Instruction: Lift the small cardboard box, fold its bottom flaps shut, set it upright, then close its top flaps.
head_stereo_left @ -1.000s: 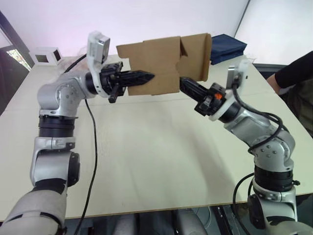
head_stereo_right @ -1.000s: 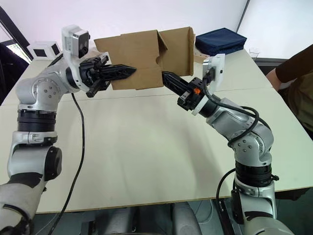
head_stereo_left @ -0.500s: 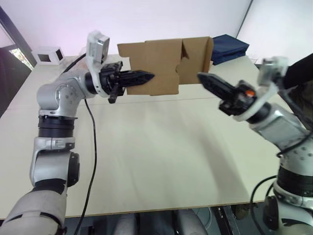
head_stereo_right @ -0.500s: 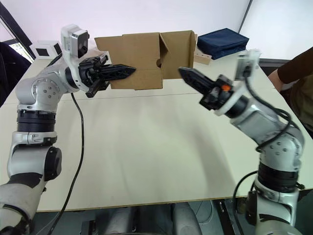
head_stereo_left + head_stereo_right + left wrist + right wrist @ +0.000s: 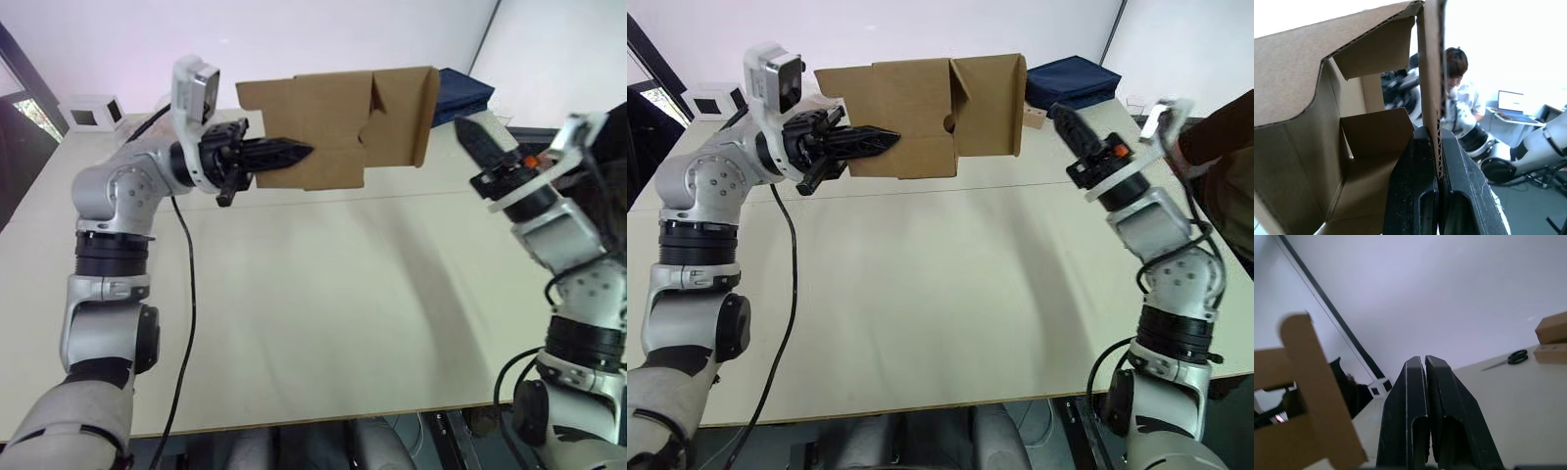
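Box status: small cardboard box [image 5: 328,127] is airborne over the far half of the desk [image 5: 313,304], lying sideways, held by left pincer [image 5: 302,153] clamped on one wall panel. Bottom flaps [image 5: 407,113] at the box's right end look splayed, not folded. Right pincer [image 5: 464,125] is just right of that end, fingers pressed together on nothing, not touching cardboard. Likely step: folding those flaps. Suggest pushing with the flat of the fingers, short flaps first, left grip rigid. Room: plenty of bare desk below; blue bag [image 5: 460,93] behind, person's sleeve [image 5: 612,122] at far right, white cube [image 5: 93,111] far left, so keep swings inboard.
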Controlling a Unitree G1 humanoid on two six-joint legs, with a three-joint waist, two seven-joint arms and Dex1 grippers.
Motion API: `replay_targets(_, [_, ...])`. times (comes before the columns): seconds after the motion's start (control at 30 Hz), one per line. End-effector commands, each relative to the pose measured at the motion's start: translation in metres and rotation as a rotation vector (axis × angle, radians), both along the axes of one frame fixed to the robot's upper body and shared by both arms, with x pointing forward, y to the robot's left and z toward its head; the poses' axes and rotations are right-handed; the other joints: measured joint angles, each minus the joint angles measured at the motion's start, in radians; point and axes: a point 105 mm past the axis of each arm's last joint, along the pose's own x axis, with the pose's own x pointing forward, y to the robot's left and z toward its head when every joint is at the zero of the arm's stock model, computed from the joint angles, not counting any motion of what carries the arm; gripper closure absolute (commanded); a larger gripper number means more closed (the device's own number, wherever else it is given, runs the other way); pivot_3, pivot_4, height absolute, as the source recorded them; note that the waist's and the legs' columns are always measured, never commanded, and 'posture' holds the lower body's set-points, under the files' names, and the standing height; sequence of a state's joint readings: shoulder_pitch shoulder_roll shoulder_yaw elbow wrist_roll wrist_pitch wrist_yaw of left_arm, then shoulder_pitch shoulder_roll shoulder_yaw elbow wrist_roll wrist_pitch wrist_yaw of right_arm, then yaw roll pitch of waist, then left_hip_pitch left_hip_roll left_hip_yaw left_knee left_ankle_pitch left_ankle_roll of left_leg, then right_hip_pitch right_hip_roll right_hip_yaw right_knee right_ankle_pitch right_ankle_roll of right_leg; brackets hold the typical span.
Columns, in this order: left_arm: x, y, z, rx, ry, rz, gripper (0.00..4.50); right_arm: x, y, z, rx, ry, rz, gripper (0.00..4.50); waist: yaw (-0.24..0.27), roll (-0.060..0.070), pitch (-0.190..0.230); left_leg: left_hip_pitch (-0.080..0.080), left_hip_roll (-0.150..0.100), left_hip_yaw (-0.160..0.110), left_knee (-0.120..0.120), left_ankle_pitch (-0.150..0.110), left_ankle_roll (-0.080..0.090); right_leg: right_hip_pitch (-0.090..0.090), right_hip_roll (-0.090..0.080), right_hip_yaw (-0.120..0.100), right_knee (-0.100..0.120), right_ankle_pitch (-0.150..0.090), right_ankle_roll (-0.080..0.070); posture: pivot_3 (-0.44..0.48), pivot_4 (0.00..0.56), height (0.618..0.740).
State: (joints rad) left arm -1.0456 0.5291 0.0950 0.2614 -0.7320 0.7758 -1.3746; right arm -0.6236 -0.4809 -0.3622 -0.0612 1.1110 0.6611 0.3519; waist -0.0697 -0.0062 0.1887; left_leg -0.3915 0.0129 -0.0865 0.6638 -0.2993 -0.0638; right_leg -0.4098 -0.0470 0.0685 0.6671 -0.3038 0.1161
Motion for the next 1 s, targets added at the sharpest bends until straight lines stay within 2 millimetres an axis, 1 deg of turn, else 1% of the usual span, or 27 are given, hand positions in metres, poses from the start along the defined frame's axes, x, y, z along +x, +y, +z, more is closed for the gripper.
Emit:
replay_targets(0.03, [-0.007,0.003,0.011,-0.023,-0.048,-0.01,4.5,-0.005,0.011,0.018,-0.008,-0.089,0.032,4.41,0.0,0.0,0.0,0.0,0.0,0.0,0.0,0.0,0.0,0.0,0.0,0.0,0.0,0.0,0.0,0.0,0.15,0.74])
replay_targets(0.13, [-0.006,0.002,0.011,-0.025,-0.044,-0.008,4.5,-0.01,0.025,0.02,0.012,-0.103,0.103,4.41,0.001,0.0,0.0,0.0,0.0,0.0,0.0,0.001,-0.001,0.0,0.0,0.0,0.0,0.0,0.0,0.0,0.15,0.74])
replay_targets(0.23, [-0.003,0.004,0.011,-0.033,-0.036,0.006,4.5,-0.026,0.038,0.026,0.085,-0.13,0.222,4.41,0.0,0.0,0.0,0.0,0.0,0.0,0.0,0.001,-0.001,0.0,0.0,0.0,0.0,0.0,0.0,0.0,0.15,0.74])
replay_targets(0.33, [0.001,0.006,0.011,-0.045,-0.028,0.018,4.5,-0.04,0.045,0.027,0.156,-0.134,0.311,4.41,0.001,0.0,0.0,0.0,0.0,0.0,0.0,0.001,-0.001,0.0,0.0,0.0,0.0,0.0,0.0,0.0,0.15,0.74])
replay_targets(0.43, [0.003,0.006,0.012,-0.052,-0.024,0.022,4.5,-0.049,0.05,0.027,0.211,-0.13,0.361,4.41,0.001,0.0,0.0,0.0,0.0,0.0,0.0,0.001,-0.001,0.0,-0.001,0.0,0.0,0.0,0.0,0.0,0.15,0.74])
replay_targets(0.6, [0.003,0.005,0.012,-0.056,-0.022,0.017,4.5,-0.053,0.059,0.026,0.264,-0.116,0.398,4.41,0.0,0.0,0.0,0.0,0.0,0.0,0.0,0.0,0.0,0.0,0.0,0.0,0.0,0.0,0.0,0.0,0.15,0.74])
replay_targets(0.7, [0.002,0.004,0.013,-0.059,-0.022,0.013,4.5,-0.05,0.065,0.022,0.279,-0.103,0.395,4.41,0.0,0.0,0.0,0.0,0.0,0.0,0.0,0.0,-0.001,0.0,0.0,0.0,0.0,0.0,0.0,0.0,0.15,0.74])
replay_targets(0.83, [0.002,0.004,0.013,-0.06,-0.022,0.014,4.5,-0.047,0.065,0.02,0.287,-0.099,0.392,4.41,0.001,0.0,0.0,0.0,0.0,0.0,0.0,0.001,-0.001,0.0,0.0,0.0,0.0,0.0,0.0,0.0,0.15,0.74])
replay_targets(0.9, [0.002,0.004,0.013,-0.061,-0.022,0.015,4.5,-0.047,0.066,0.02,0.288,-0.099,0.394,3.91,0.001,0.0,0.0,0.0,0.0,0.0,0.0,0.001,-0.001,0.0,-0.001,0.0,0.0,0.0,0.0,0.0,0.15,0.74])
replay_targets(0.93, [0.002,0.004,0.013,-0.061,-0.023,0.016,4.5,-0.046,0.066,0.02,0.289,-0.098,0.395,3.75,0.001,0.0,0.0,0.0,0.0,0.0,0.0,0.0,-0.001,0.0,0.0,0.0,0.0,0.0,0.0,0.0,0.15,0.74])
replay_targets(1.0, [0.002,0.004,0.014,-0.062,-0.024,0.017,4.5,-0.046,0.066,0.02,0.294,-0.097,0.398,2.98,0.0,0.0,0.0,0.0,0.0,0.0,0.0,0.0,-0.001,0.0,0.0,0.0,0.0,0.0,0.0,0.0,0.15,0.74])
